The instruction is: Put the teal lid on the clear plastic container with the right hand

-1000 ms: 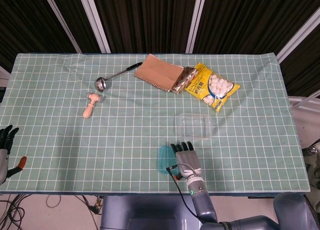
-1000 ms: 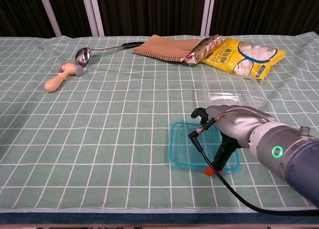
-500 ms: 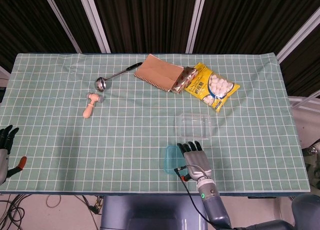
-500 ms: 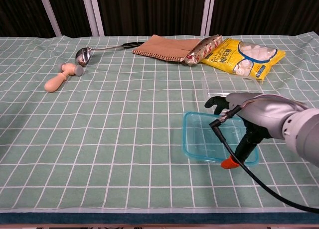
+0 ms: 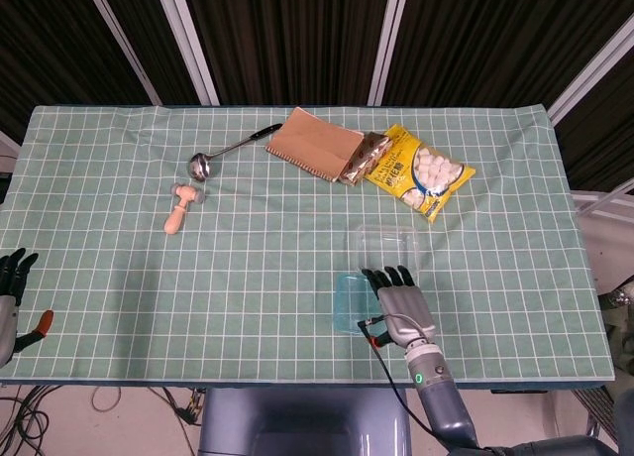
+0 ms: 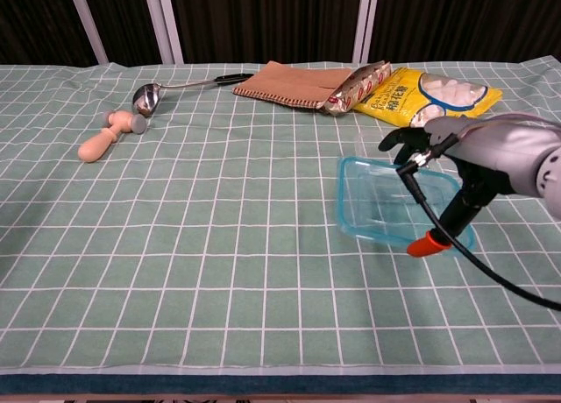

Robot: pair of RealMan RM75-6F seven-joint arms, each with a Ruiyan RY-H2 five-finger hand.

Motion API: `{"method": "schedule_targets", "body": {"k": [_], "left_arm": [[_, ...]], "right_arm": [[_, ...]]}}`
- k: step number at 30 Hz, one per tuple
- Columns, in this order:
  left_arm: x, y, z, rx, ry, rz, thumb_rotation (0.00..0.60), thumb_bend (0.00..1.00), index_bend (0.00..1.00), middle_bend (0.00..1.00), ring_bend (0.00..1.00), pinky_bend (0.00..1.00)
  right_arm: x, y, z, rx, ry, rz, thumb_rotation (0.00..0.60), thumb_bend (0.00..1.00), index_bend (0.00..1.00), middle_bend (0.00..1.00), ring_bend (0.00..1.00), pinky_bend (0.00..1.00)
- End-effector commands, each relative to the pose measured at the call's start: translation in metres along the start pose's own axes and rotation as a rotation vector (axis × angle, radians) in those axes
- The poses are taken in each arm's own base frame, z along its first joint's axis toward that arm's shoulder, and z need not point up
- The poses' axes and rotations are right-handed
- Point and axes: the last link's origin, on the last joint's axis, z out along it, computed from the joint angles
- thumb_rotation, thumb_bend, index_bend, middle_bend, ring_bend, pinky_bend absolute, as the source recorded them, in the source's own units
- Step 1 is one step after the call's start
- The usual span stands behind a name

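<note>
1. Currently the right hand (image 6: 478, 158) grips the teal lid (image 6: 386, 201), fingers laid over its top and the thumb, orange at the tip, reaching down past its near right edge
2. Seen from the chest, the lid is tilted and appears lifted off the green checked tablecloth (image 6: 193, 245), its far edge higher than its near one
3. From the head view the lid (image 5: 350, 302) shows to the left of the right hand (image 5: 401, 302), whose dark fingertips (image 5: 386, 275) reach to the near rim of the clear plastic container (image 5: 385, 248)
4. That container sits on the cloth just beyond the hand, right of the table's middle; in the chest view the lid and hand hide nearly all of it
5. A black cable runs from the back of the right hand toward the near table edge
6. Off at the table's near left edge the left hand (image 5: 10, 278) holds nothing, its dark fingers spread apart
7. Along the far side lie a metal ladle (image 6: 149, 95), a small wooden mallet (image 6: 110, 133), a brown notebook (image 6: 294, 83), a snack packet (image 6: 355, 88) beside it and a yellow marshmallow bag (image 6: 429, 96)
</note>
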Motion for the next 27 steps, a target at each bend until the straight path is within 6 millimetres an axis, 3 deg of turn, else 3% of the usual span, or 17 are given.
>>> {"method": "schedule_targets", "body": {"k": [1, 12, 27], "left_arm": [[0.000, 0.000, 0.000, -0.001, -0.001, 0.002, 0.600, 0.33, 0.08, 0.00, 0.00, 0.00], [0.000, 0.000, 0.000, 0.001, 0.004, 0.001, 0.600, 0.33, 0.08, 0.00, 0.00, 0.00], [0.001, -0.001, 0.001, 0.004, 0.007, 0.004, 0.600, 0.33, 0.08, 0.00, 0.00, 0.00]], "right_arm": [[0.013, -0.001, 0.004, 0.003, 0.007, -0.001, 0.600, 0.29, 0.12, 0.48, 0.09, 0.00], [0.033, 0.001, 0.020, -0.006, 0.023, 0.020, 0.600, 0.29, 0.12, 0.48, 0.09, 0.00], [0.054, 0.003, 0.055, 0.005, 0.008, -0.087, 0.600, 0.29, 0.12, 0.48, 0.09, 0.00]]}}
